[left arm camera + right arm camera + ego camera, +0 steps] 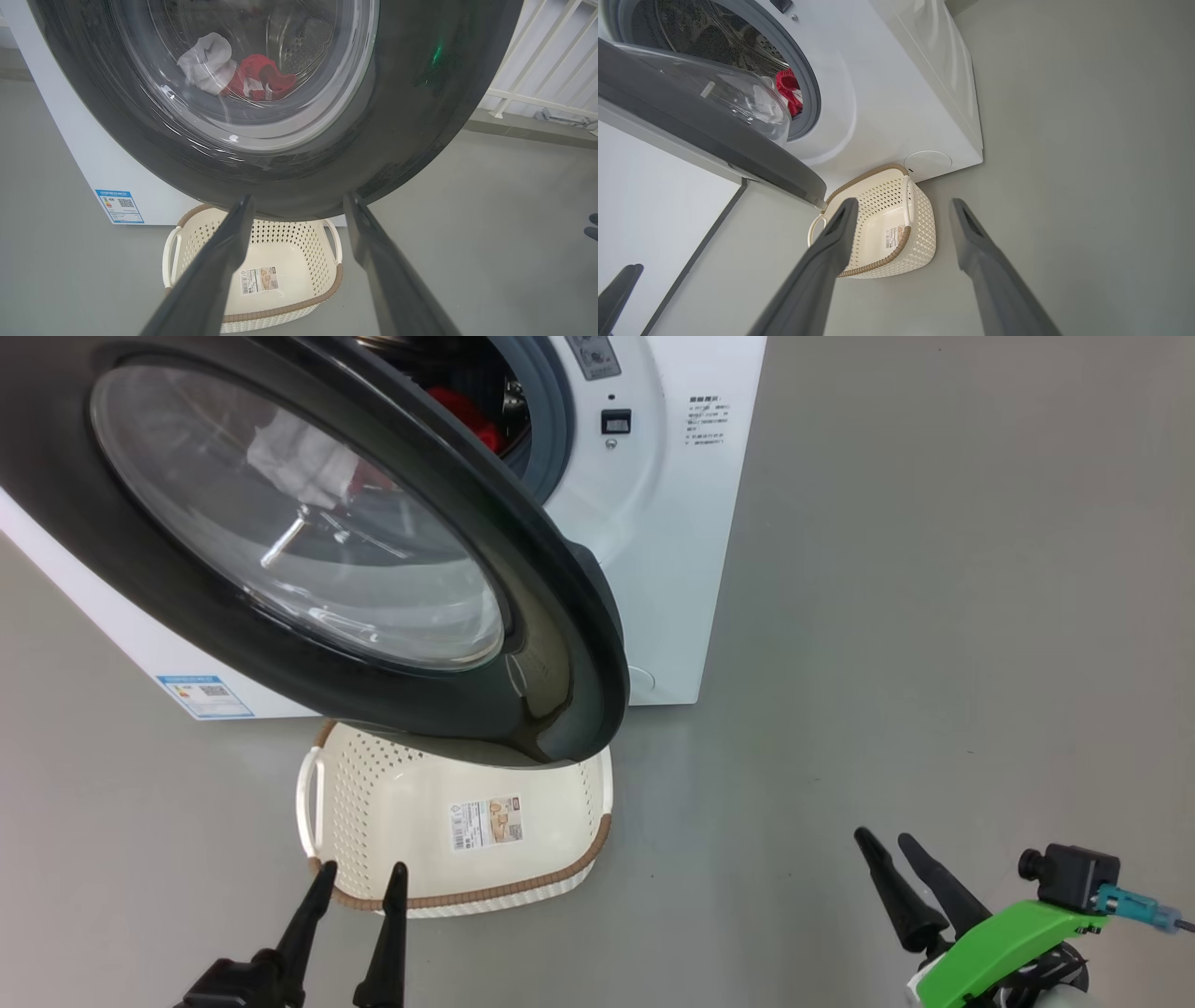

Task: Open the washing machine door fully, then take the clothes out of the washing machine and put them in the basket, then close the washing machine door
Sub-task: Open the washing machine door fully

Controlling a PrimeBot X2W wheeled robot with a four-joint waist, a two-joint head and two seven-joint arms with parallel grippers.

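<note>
The washing machine door [233, 616] with its black rim and glass bowl stands partly swung out from the white washing machine [653, 523], above the basket [420, 821]. Red and white clothes [243, 74] lie in the drum, seen through the glass and past the door edge [471, 415]. The cream basket [280, 261] sits empty on the floor under the door. My left gripper [359, 882] is open, low at the basket's near rim. My right gripper [892, 845] is open over bare floor to the right, holding nothing. The right wrist view shows the door [714, 140], the clothes [789, 91] and the basket [896, 219].
Grey floor [934, 616] spreads to the right of the machine. A white railing [546, 70] stands beyond the door in the left wrist view. My right gripper's dark fingertips show at that view's right edge.
</note>
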